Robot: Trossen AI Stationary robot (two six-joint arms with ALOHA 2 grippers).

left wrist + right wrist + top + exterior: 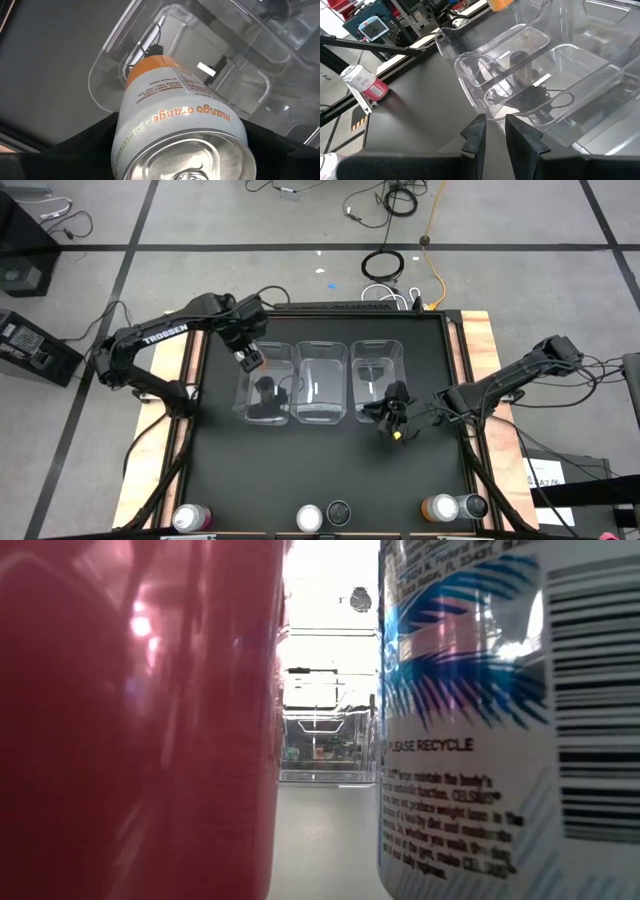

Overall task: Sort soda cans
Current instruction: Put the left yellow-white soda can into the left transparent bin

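Observation:
My left gripper (pixel 250 358) is shut on a white-and-orange "mango orange" can (pixel 180 125) above the left clear bin (pixel 268 383). My right gripper (pixel 494 134) hovers at the near side of the right bin (pixel 377 375), its fingers almost together and holding nothing. Along the table's near edge stand a pink can (pixel 192 518), a white can (pixel 310 518), a dark can (pixel 339 511), an orange can (pixel 440 507) and another dark can (pixel 472 505). The low view is filled by the pink can (pixel 130 720) and the white can (pixel 500 720). My left gripper pinches the can's side wall near its silver top end (pixel 150 150), one dark finger (pixel 95 142) on either side. The fingers come from above, slanting down. The can is lifted clear and tilted, its orange base end (pixel 152 65) pointing down into the left bin.
Three clear bins sit side by side in the table's middle, the middle one (pixel 322 380) between the two arms. Bare black table lies between the bins and the row of cans. Cables and equipment lie on the floor beyond the far edge.

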